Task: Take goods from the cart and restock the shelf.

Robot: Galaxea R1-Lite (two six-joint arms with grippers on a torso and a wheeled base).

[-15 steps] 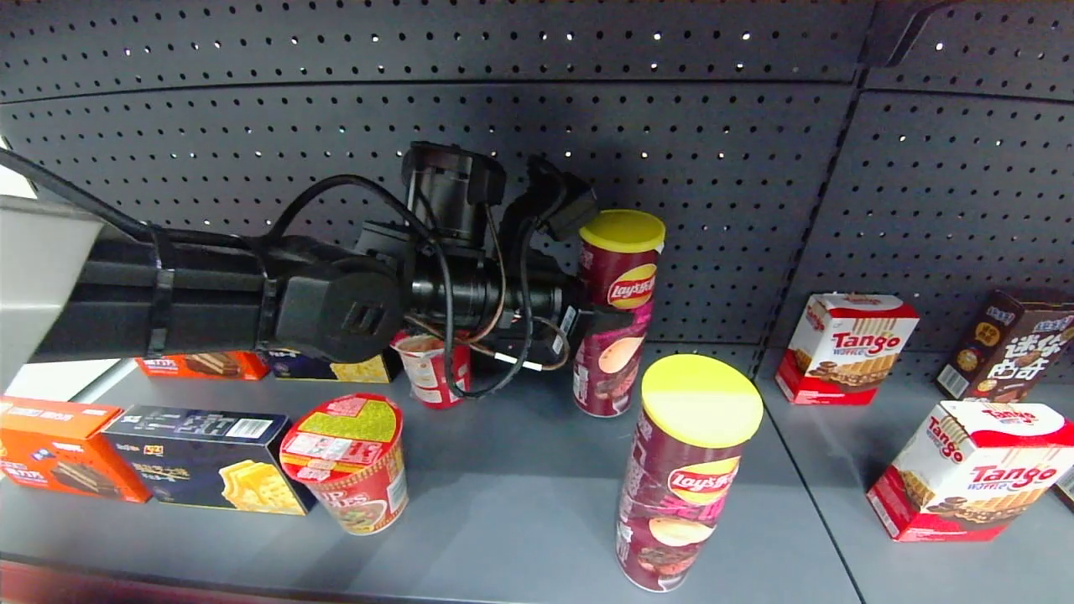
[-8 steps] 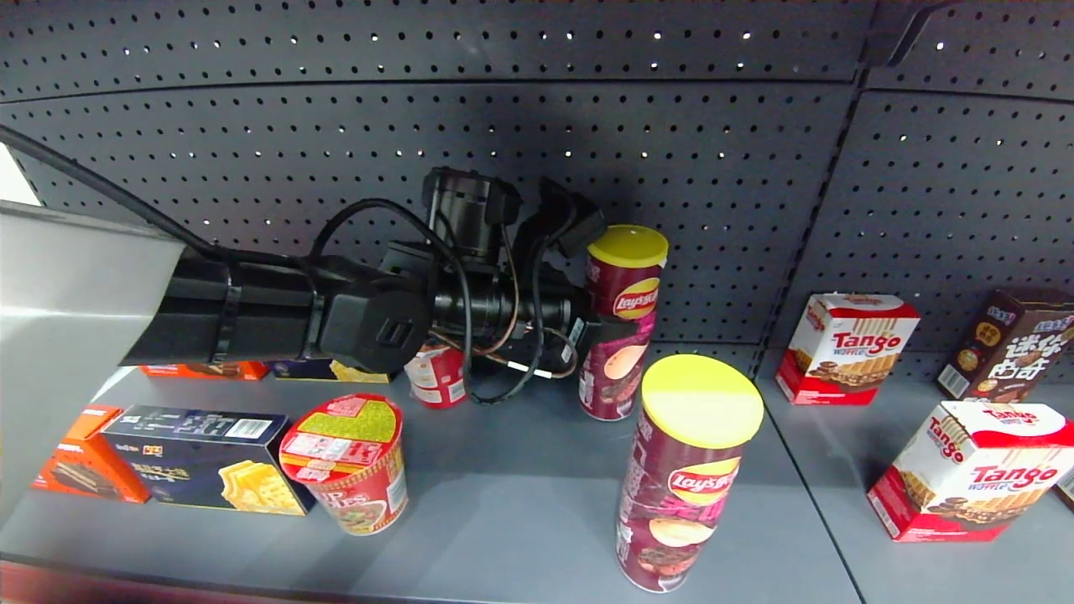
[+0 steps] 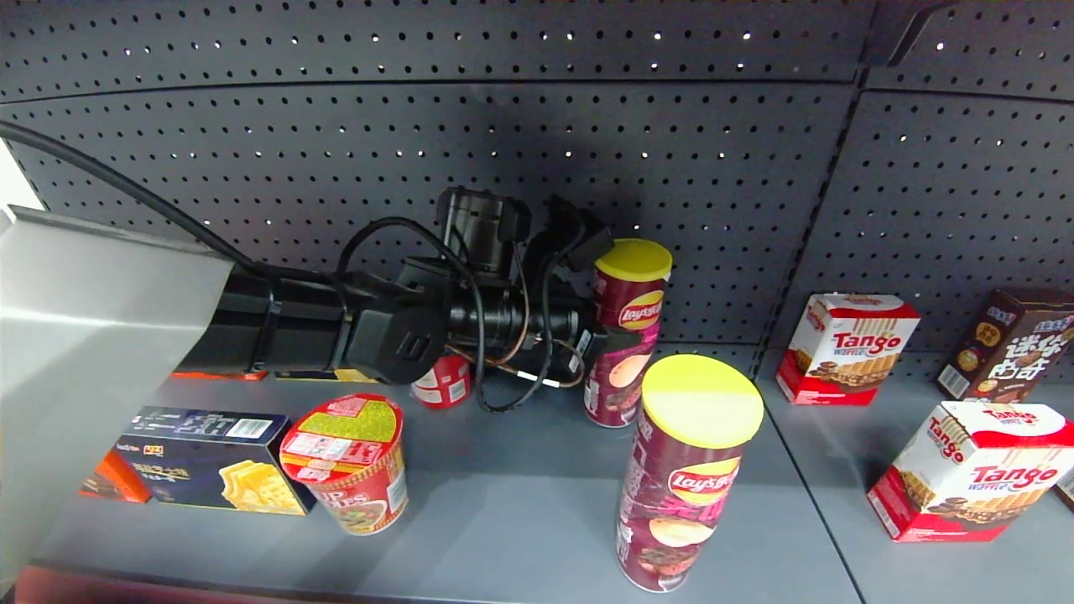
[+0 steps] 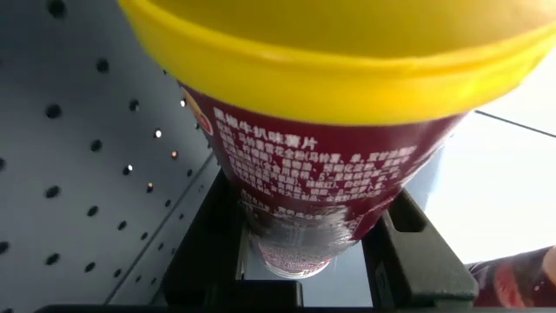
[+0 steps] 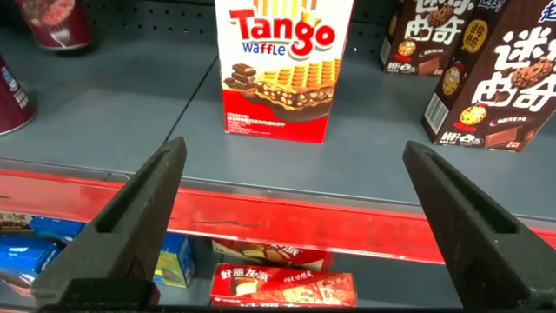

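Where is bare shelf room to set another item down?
Widest bare shelf: between the noodle cup and the front chip can. A narrower strip runs between that can and the front wafer box. Crowded: back left, around the left hand gripping the rear chip can.

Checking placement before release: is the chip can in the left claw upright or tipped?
Upright. The chip can stands lid up, left claw shut around its middle. Cannot tell whether its base touches the shelf.

chip can [image 3: 629,319]: maroon, yellow lid | shelf [image 3: 520,503]: grey | back panel [image 3: 252,143]: dark, dotted holes | wafer box [image 3: 843,348]: red-white
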